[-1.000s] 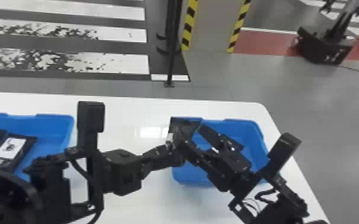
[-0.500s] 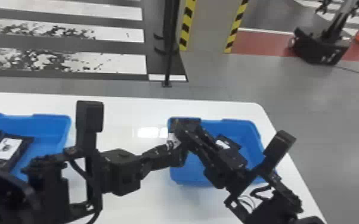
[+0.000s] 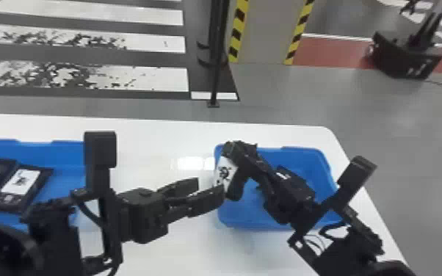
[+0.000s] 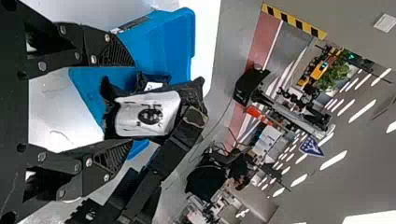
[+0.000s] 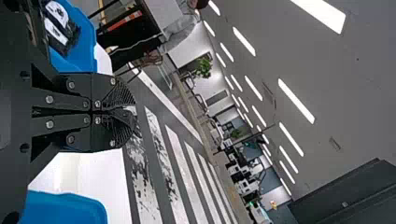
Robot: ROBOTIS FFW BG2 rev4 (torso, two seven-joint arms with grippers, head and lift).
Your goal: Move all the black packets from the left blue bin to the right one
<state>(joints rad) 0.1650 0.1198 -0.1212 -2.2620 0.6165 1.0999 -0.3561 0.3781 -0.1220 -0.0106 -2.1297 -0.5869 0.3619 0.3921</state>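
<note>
Head view: a black packet [image 3: 225,173] hangs at the right blue bin's [image 3: 247,222] ten o'clock, apparently clamped by one edge in the right gripper [image 5: 134,117], its fingers brought together. The left gripper [image 3: 210,189], fingers spread, is just beside the packet at its eight o'clock. Two packets [image 3: 20,185] lie in the left blue bin [image 3: 60,148]. This looks like a handover's end; next, the left should back clear and the right release the packet inside.
</note>
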